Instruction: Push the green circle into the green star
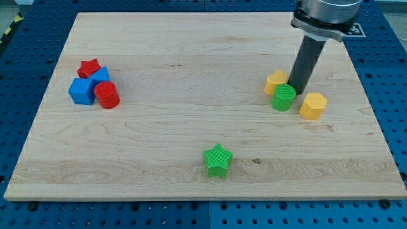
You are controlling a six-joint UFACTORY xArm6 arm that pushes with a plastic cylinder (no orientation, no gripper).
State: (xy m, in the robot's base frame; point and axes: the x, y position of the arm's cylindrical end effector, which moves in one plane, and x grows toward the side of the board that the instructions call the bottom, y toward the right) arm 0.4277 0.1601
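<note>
Camera view, read from its bottom edge upward. Nearest lies the green star (218,159), alone on the table (191,63), a little right of centre. Further up, at the view's left, a tight cluster: a blue cube (81,91), a red cylinder (107,95), a second blue block (100,76) and a red star (89,67), all well apart from the work. At the view's right sits the green circle (284,97), flanked by a yellow hexagonal block (313,105) just beside it and a second yellow block (275,82) touching its upper left. My tip (297,93) stands against the circle's upper-right edge, placed there, I judge, so a push down-left carries it toward the star. I have no fingers, only the bare rod, so nothing is grasped.
</note>
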